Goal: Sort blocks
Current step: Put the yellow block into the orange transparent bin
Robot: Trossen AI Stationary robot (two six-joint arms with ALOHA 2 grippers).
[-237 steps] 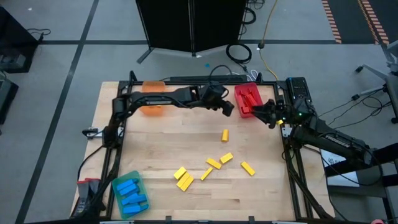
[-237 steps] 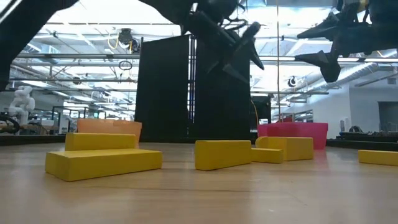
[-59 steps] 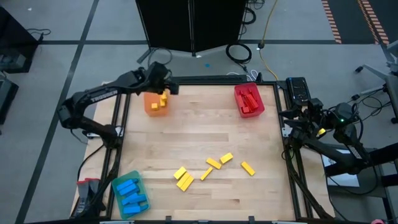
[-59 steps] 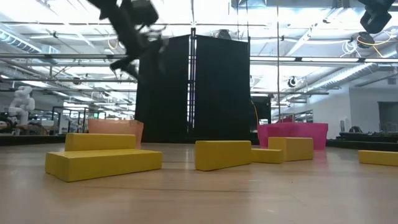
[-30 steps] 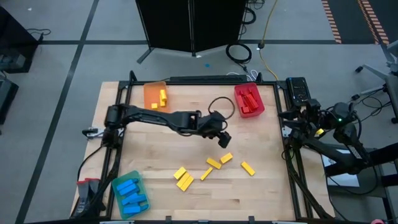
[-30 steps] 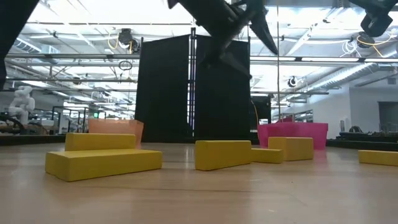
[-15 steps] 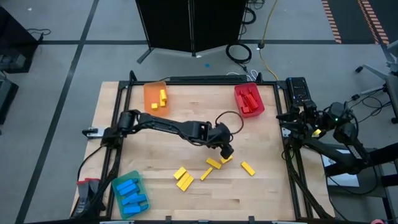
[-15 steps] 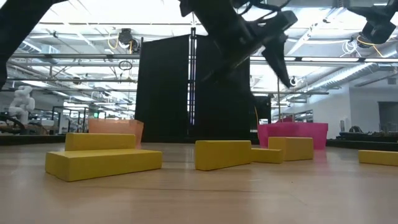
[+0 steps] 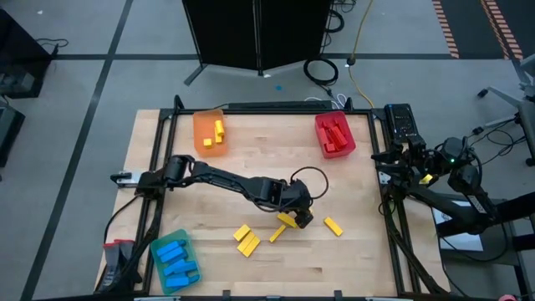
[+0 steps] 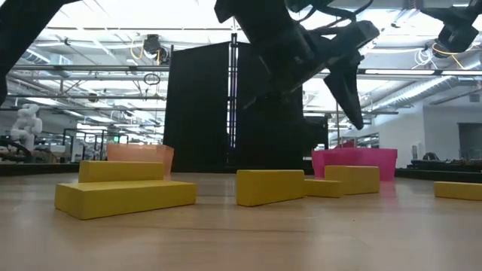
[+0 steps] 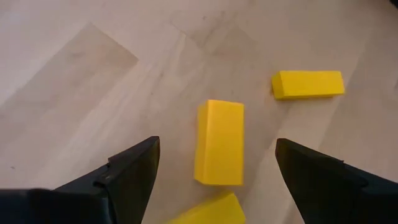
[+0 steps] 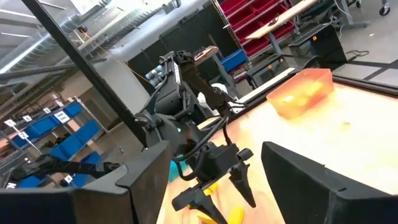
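Several yellow blocks lie flat on the wooden table near its front middle, among them one [image 9: 333, 226] and a pair [image 9: 247, 238]. My left gripper [image 9: 302, 216] hangs open just above them, slanting down. In the left wrist view its fingers stand either side of one yellow block [image 11: 219, 142] without touching it. Another block [image 11: 308, 84] lies beyond. In the low view the left gripper [image 10: 348, 75] is above the blocks [image 10: 269, 186]. My right gripper [image 9: 399, 160] waits open at the table's right edge.
An orange tray [image 9: 209, 132] holding yellow blocks stands at the far left. A red tray [image 9: 334, 134] with red blocks is at the far right. A green tray [image 9: 175, 257] with blue blocks sits at the near left corner. Black frame rails run along the table's sides.
My left gripper has moved from the table's middle toward the near edge and down, coming over the yellow blocks. It has tipped further downward and stayed open. One yellow block has gone from the table's middle; the other blocks on the table have not moved.
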